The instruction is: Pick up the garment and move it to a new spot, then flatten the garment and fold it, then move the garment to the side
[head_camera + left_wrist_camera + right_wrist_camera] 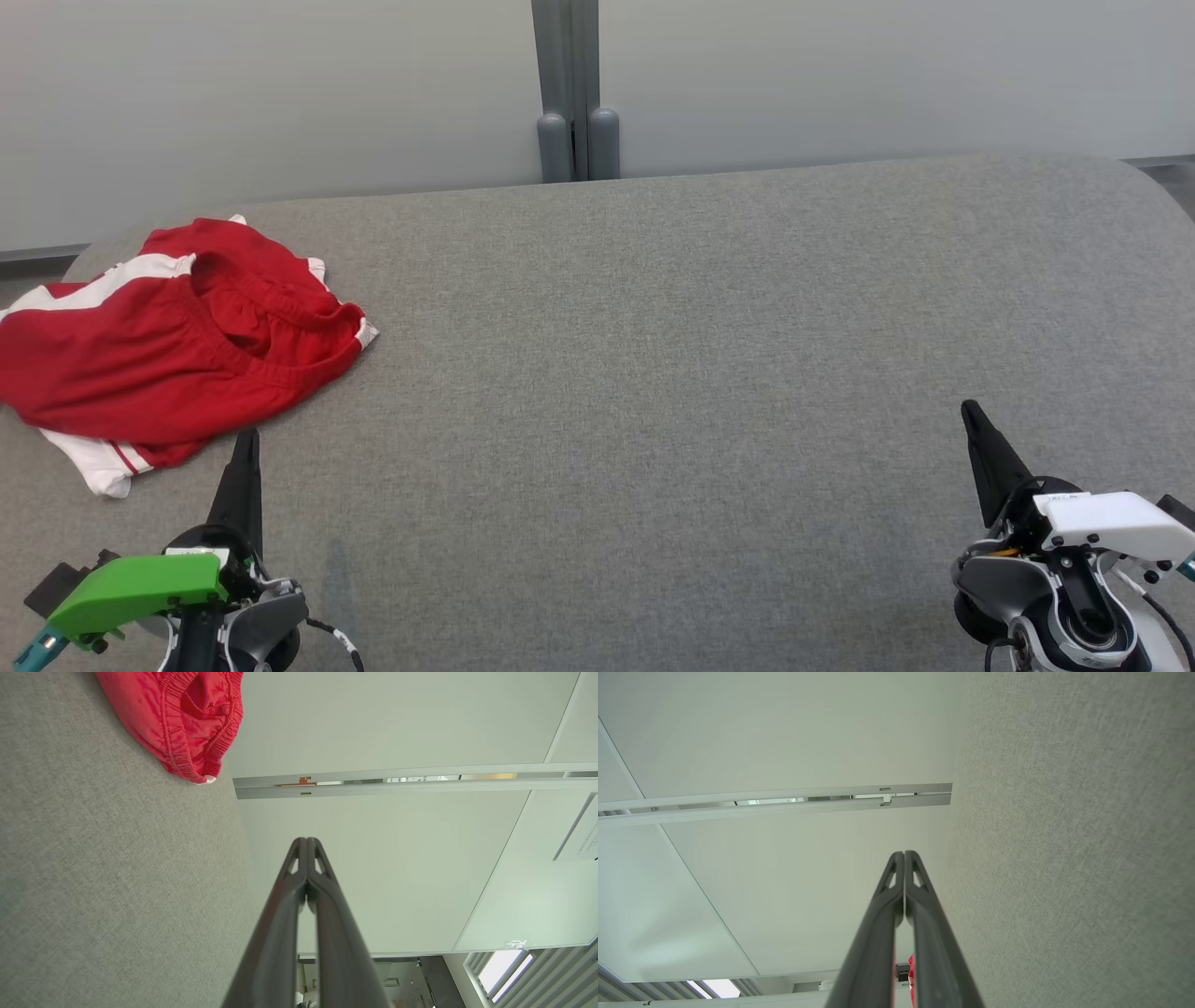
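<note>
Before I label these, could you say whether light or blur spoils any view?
Head view: soft, even light, garment sharp, shadows faint. Left wrist view: table weave crisp, no glare. Right wrist view: sharp too, window at bottom left blown out.

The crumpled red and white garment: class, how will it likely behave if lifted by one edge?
The crumpled red and white cloth garment lies in soft folds, so it would probably droop and unfurl. It looks thin, so likely light. Pushed across the grey woven table, it may bunch.

Bright even light, soft shadows, sharp
</note>
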Controlling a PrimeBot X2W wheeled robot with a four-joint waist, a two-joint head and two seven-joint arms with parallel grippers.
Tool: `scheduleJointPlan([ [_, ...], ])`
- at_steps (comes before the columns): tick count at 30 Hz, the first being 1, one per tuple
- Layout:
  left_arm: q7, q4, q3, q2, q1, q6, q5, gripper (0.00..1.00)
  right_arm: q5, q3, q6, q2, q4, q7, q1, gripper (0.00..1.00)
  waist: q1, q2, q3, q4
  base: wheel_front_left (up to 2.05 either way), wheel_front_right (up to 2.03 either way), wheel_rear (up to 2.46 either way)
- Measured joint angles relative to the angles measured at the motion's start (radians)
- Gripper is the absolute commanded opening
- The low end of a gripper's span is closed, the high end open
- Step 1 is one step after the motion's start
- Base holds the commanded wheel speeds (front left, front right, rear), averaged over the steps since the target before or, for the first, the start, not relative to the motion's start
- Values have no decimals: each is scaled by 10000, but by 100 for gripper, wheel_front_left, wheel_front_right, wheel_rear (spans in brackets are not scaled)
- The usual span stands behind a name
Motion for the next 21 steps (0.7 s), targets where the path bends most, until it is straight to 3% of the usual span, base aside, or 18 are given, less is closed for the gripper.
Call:
scheduleJointPlan([
  [21, 0, 0, 0, 0, 0, 0, 0, 0, 0, 0, 0, 0, 0, 0, 0, 0, 0, 0, 0, 0, 0, 0, 0],
])
